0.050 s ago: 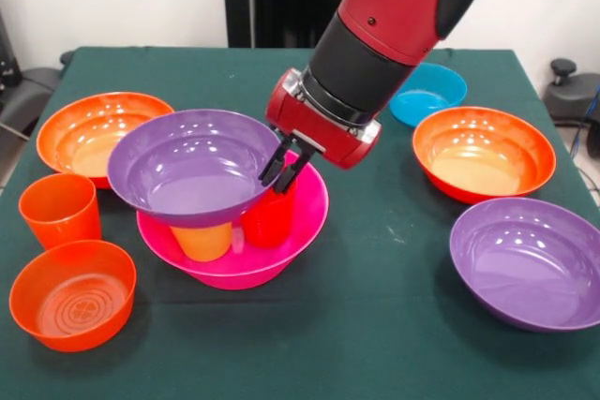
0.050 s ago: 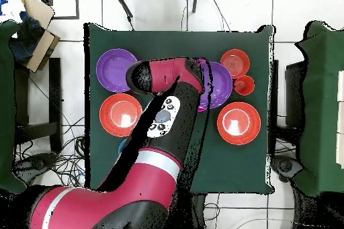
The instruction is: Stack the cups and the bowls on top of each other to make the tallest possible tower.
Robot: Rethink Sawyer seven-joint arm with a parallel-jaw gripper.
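Seven bowls and three cups are on the green table (image 1: pixel 375 325), and only part of the set is stacked. The tower (image 1: pixel 225 203) stands at the table's centre: a big pink bowl (image 1: pixel 305 222) as base, a yellow cup (image 1: pixel 202 241) and a red cup (image 1: pixel 269 220) standing inside it, and a purple bowl (image 1: pixel 187 166) held tilted over those cups. The gripper (image 1: pixel 284 171) is at the purple bowl's 3 o'clock rim, its dark fingers narrow and pinching that rim, so the bowl looks to be mid-placement rather than released. Four pieces are in the tower, by my judgement; six are left loose. Loose bowls, counted from the tower in the front view: one wide orange bowl (image 1: pixel 98 133) at 10 o'clock, one small orange bowl (image 1: pixel 72 294) at 8 o'clock, one small blue bowl (image 1: pixel 427 94) at 2 o'clock, a second wide orange bowl (image 1: pixel 484 154) at 3 o'clock, a second purple bowl (image 1: pixel 527 262) at 4 o'clock. Loose cups: one orange cup (image 1: pixel 60 210) at 9 o'clock, just beside the small orange bowl. Tally: pink bowls one, purple two, wide orange two, small orange one, blue one; cups red one, yellow one, orange one. From overhead the arm (image 2: pixel 161 115) hides most of the tower.
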